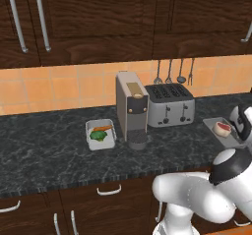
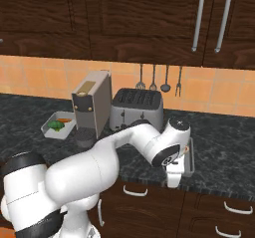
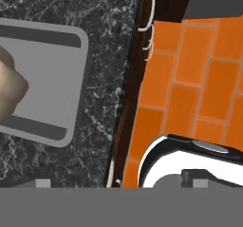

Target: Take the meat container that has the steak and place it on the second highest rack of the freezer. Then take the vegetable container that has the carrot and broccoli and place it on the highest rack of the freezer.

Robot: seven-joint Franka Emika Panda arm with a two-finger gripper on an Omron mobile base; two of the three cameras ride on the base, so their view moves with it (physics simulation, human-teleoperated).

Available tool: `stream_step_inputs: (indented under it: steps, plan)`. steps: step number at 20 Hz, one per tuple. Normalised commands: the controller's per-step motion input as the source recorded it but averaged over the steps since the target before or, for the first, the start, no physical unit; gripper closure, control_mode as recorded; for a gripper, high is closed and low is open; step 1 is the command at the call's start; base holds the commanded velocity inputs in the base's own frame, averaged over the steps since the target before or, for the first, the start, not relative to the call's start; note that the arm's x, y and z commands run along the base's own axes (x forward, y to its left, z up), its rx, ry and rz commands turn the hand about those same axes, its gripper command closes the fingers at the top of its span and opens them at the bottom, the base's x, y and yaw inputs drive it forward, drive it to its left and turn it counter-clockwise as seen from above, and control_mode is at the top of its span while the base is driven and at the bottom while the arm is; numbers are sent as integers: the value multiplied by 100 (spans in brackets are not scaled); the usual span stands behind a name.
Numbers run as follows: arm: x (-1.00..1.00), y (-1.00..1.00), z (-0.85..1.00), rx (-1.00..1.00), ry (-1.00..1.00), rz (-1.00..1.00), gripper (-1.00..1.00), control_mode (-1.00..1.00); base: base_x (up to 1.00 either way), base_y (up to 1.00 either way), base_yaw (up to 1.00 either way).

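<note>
Our end effector [image 2: 175, 178] hangs with jaws wide apart over the counter edge beside the meat container [image 1: 214, 124], which sits on the bench [image 1: 44, 150] holding the steak [image 1: 222, 128]. We should straddle the container's rim squarely before closing.

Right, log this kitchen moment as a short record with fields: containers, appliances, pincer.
meat container: grey tray with the steak, on the dark counter right of the toaster
vegetable container: grey tray with the carrot and the broccoli, left of the coffee machine
appliances: coffee machine and toaster side by side at the tiled wall
pincer: open, holding nothing, above the counter edge beside the meat container
</note>
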Motion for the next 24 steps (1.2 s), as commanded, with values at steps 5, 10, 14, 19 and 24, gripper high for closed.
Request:
stream_step_inputs:
  steps: [5, 10, 14, 19, 24]
  plan:
    - [20, -2, -20, 0, 0, 0, -100, -100, 0, 0, 0]
    - [31, 0, -35, 3, 0, 0, -100, -100, 0, 0, 0]
    - [24, -2, -37, 5, 0, 0, -100, -100, 0, 0, 0]
    - [14, -7, -20, 6, 0, 0, -100, -100, 0, 0, 0]
    - [11, -7, -4, 5, 0, 0, -100, -100, 0, 0, 0]
